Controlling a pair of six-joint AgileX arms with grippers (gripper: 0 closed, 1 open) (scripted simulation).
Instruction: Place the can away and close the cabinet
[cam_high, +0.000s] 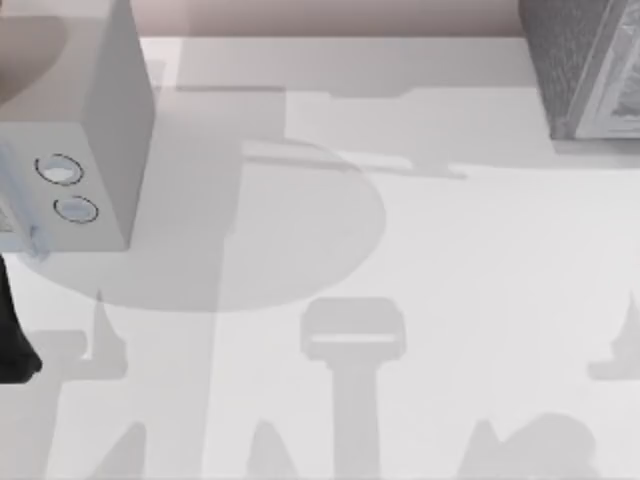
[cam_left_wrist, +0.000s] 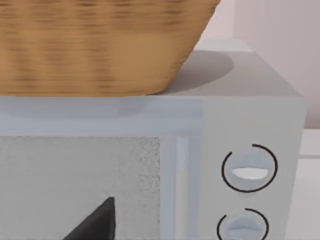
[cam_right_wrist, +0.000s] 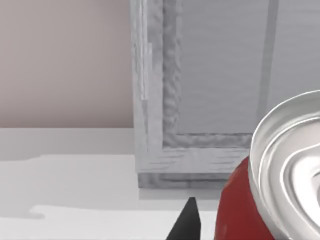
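Observation:
The red can (cam_right_wrist: 235, 210) with its silver lid (cam_right_wrist: 290, 165) sits tilted and very near in the right wrist view. My right gripper (cam_right_wrist: 240, 231) is shut on it, and one dark fingertip (cam_right_wrist: 188, 220) shows beside the can. Just beyond it stands the cabinet (cam_right_wrist: 150, 100), dark grey and speckled, with its paler grooved front panel (cam_right_wrist: 220, 70) facing the gripper. In the top view the cabinet (cam_high: 585, 60) is at the table's far right corner. My left arm (cam_high: 14, 335) is at the table's left edge, and its gripper (cam_left_wrist: 95, 222) is in front of the pale grey box.
A smooth pale grey box with two round dials (cam_high: 75, 110) stands at the far left, dials (cam_left_wrist: 249, 169) facing forward. A wicker basket (cam_left_wrist: 95, 45) rests on top of it. The white table (cam_high: 420, 250) carries shadows of the arms. A pinkish wall (cam_right_wrist: 65, 60) lies behind.

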